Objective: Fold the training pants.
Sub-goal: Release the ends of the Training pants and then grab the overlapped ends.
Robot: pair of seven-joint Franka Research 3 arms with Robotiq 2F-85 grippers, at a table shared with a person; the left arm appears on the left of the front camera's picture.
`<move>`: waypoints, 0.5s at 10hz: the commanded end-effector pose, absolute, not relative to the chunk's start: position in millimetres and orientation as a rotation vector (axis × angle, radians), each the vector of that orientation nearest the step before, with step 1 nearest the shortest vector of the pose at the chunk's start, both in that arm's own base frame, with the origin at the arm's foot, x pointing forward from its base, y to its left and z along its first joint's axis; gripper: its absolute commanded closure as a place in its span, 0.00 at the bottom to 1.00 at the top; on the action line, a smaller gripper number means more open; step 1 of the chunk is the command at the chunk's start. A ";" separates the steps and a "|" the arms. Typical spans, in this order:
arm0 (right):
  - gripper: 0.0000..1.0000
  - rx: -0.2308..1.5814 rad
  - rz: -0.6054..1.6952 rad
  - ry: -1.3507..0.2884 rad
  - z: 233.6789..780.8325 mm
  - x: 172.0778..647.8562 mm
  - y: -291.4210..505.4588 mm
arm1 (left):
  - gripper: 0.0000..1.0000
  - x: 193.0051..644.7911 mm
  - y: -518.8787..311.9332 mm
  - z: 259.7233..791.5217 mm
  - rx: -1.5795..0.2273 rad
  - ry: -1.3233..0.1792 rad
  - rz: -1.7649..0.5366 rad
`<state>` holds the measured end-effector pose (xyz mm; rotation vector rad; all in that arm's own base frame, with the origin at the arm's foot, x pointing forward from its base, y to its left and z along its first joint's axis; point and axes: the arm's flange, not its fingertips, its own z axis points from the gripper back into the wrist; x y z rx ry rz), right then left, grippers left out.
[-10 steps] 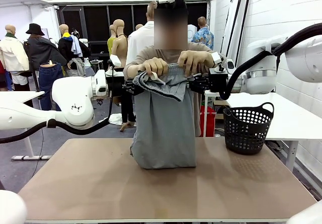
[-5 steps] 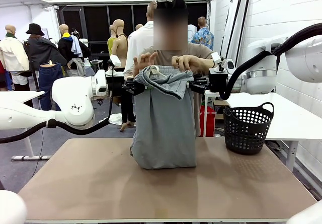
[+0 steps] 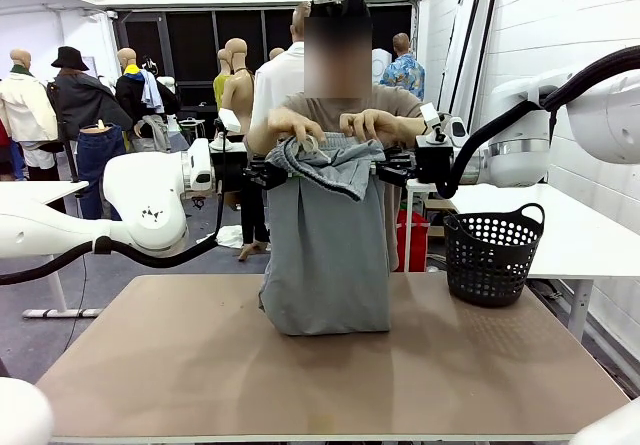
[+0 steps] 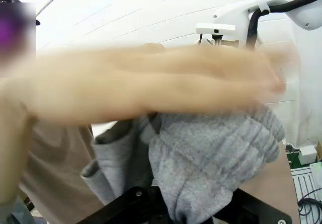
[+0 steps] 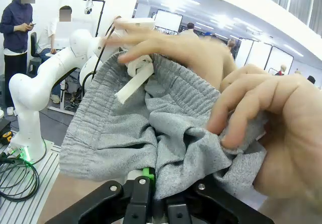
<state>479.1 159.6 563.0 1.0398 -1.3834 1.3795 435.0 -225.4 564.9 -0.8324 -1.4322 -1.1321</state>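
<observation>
Person's hands (image 3: 297, 125) had dropped back onto the waistband (image 3: 335, 151). Training pants (image 3: 328, 255) hung upright, waistband topmost, bottom on the tabletop (image 3: 200, 365); left gripper (image 3: 268, 173) and right gripper (image 3: 388, 168), held level, each pinched them.

Front across table (image 3: 150, 365); wrists close, sharing pants (image 5: 126, 128).

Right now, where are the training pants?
In the front view the training pants hang at centre between the left gripper and right gripper, the person's hands on the waistband, the lower end resting on the table.
</observation>
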 end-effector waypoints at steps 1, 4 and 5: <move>1.00 1.042 1.377 -1.387 565.1 478.3 160.2 | 1.00 434.2 -227.3 565.7 -0.823 -1.447 -1.112; 1.00 1.042 1.377 -1.387 565.1 478.3 160.2 | 1.00 434.2 -227.3 565.7 -0.823 -1.447 -1.112; 1.00 1.042 1.377 -1.387 565.1 478.3 160.2 | 1.00 434.2 -227.3 565.7 -0.823 -1.447 -1.112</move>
